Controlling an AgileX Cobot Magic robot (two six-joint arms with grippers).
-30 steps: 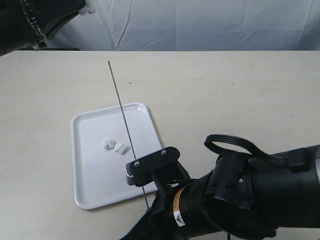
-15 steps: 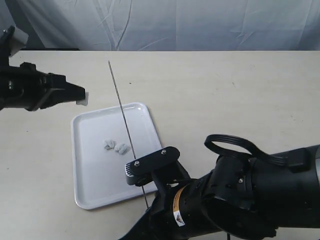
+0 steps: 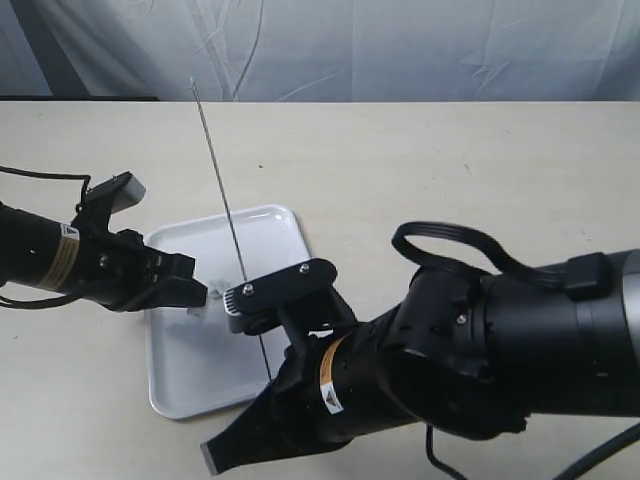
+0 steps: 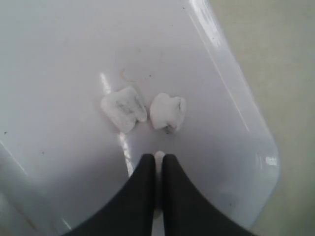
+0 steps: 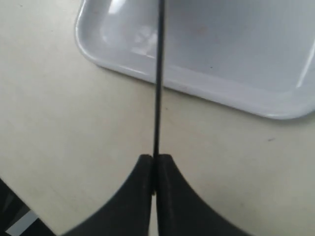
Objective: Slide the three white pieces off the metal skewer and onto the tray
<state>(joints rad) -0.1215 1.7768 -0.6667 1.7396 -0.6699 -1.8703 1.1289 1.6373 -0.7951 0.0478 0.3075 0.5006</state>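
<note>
Left wrist view: your left end effector, pinching what looks like the third piece, hangs just in front of the two pieces on the tray, while the right end effector clamps the skewer lengthwise over it.

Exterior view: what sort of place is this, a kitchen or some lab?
Probably a robotics lab bench, not a kitchen: a bare beige table, a draped white cloth backdrop, and two black robot arms over a white tray with a metal skewer.
</note>
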